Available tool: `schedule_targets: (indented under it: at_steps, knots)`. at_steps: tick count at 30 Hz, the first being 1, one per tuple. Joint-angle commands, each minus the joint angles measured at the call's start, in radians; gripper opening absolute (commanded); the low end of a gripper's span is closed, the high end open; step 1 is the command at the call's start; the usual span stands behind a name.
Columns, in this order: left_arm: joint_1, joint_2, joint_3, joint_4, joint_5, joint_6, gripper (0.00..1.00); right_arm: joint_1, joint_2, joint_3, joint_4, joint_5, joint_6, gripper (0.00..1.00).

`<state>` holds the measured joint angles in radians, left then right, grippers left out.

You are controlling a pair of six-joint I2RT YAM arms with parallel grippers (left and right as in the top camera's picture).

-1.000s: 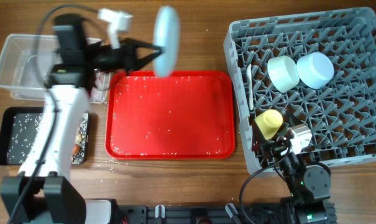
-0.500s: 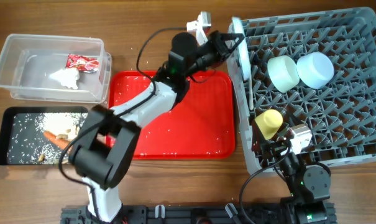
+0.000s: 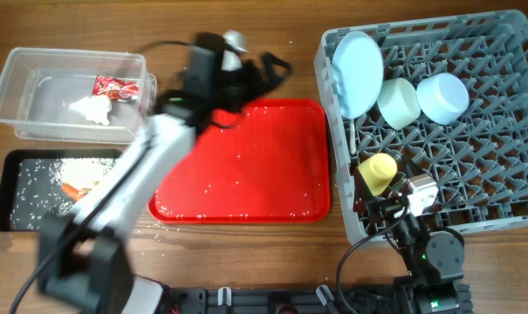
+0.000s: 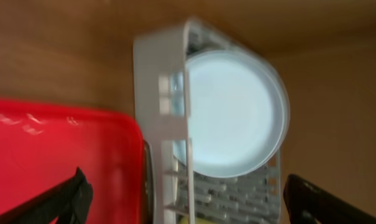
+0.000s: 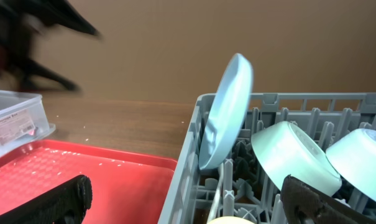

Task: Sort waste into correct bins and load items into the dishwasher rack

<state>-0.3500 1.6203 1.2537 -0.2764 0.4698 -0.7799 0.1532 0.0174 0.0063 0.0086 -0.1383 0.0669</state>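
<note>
The pale blue plate (image 3: 355, 63) stands on edge in the far left corner of the grey dishwasher rack (image 3: 508, 131), free of any grip. My left gripper (image 3: 268, 70) is open and blurred over the red tray's far edge, left of the rack; in its wrist view the plate (image 4: 234, 115) lies ahead between empty fingers (image 4: 69, 199). A pale green bowl (image 3: 396, 102), a light blue bowl (image 3: 442, 96), a yellow-green cup (image 3: 377, 172) and a white spoon (image 3: 351, 126) sit in the rack. My right gripper (image 5: 188, 208) is open at the rack's near left corner, holding nothing.
The red tray (image 3: 242, 161) with scattered grains lies in the middle. At the far left, the clear tub (image 3: 37, 78) holds a red wrapper (image 3: 115, 85) and a tissue wad (image 3: 91, 109). The black tray (image 3: 6, 187) carries rice, scraps and a carrot (image 3: 72, 189).
The left gripper carried the plate right to the rack, opened and left it standing there, then drew back to the left. The right arm has not moved.
</note>
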Motion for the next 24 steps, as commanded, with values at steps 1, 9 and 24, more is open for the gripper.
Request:
schedule_targets:
  at_steps: [1,9,24]
  knots:
    - [0.179,-0.293,0.003,-0.370,-0.166,0.393,0.99,-0.003,-0.006,-0.001,0.003,-0.009,0.014,1.00]
    - [0.479,-0.840,0.003,-0.934,-0.423,0.511,1.00,-0.003,-0.006,-0.001,0.003,-0.009,0.014,1.00]
    - [0.478,-1.358,-0.638,-0.387,-0.237,0.672,1.00,-0.003,-0.006,-0.001,0.003,-0.010,0.014,1.00]
